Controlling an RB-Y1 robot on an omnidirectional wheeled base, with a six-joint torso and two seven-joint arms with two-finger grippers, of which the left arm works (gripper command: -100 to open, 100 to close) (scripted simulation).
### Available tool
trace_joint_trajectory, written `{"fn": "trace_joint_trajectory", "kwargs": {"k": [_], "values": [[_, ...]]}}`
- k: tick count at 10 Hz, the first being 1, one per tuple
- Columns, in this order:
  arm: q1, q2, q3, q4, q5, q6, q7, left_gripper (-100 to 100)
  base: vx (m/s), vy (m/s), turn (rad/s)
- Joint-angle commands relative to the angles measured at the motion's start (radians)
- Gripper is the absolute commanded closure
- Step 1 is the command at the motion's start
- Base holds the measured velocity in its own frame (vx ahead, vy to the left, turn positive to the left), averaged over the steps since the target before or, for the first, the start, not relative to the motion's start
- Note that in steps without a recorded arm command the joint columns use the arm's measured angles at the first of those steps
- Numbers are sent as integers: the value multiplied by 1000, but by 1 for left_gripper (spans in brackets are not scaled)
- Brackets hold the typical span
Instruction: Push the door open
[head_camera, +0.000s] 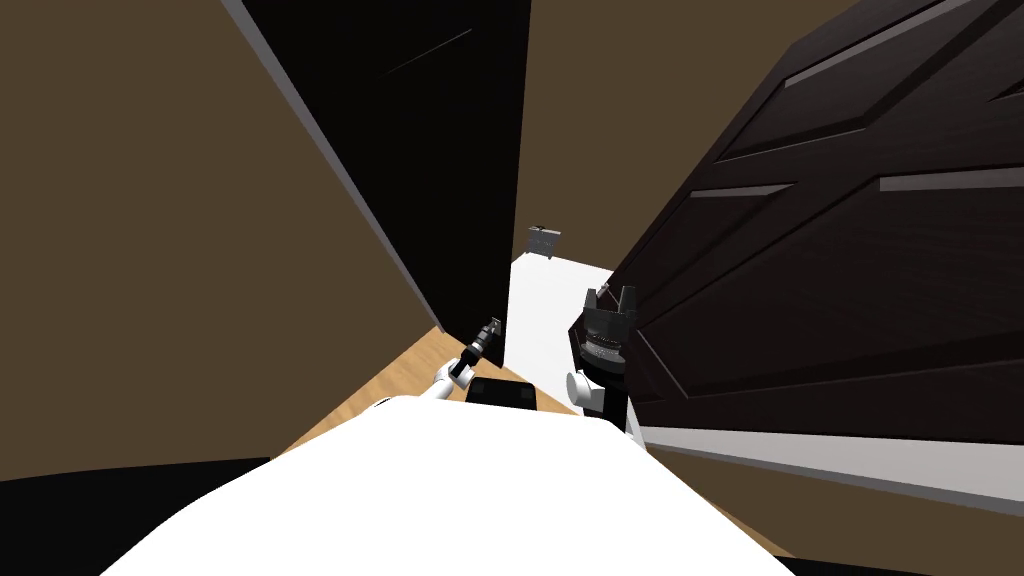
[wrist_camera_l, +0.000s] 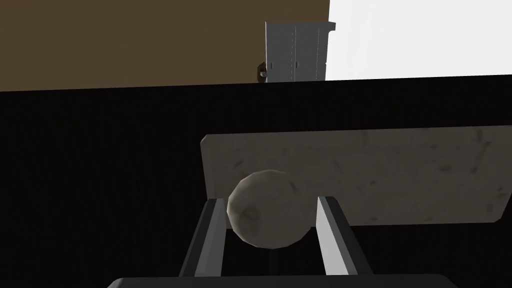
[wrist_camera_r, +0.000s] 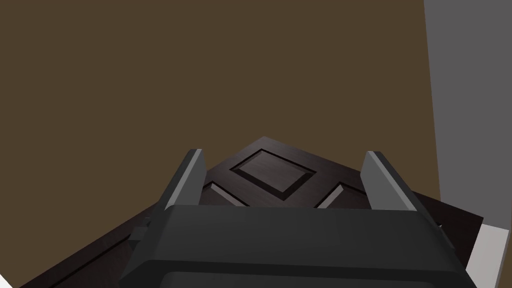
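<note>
A black door stands just left of centre in the head view, seen nearly edge-on. My left gripper reaches its lower edge. In the left wrist view my left gripper is shut on a round, dull grey door knob, one finger pressing each side. A pale mottled plate sits behind the knob on the black door face. A second dark panelled door fills the right side. My right gripper is close beside it, open; its wrist view looks along that door's panels.
Brown walls close in on the left and ahead. Between the two doors a narrow gap shows a white floor and a small grey cabinet beyond. A wooden floor lies under me.
</note>
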Motion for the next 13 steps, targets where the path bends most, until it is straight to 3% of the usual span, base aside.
{"fn": "trace_joint_trajectory", "kwargs": {"k": [1, 8, 11, 13], "values": [[-1, 0, 0, -2, 0, -3, 1, 100, 0, 0, 0], [-2, 18, 57, 7, 20, 1, -17, 100, 148, -90, 27], [-3, 25, 98, 13, 34, 1, -29, 100, 144, -100, 45], [-4, 26, 105, 13, 37, 2, -31, 100, 127, -81, 73]]}}
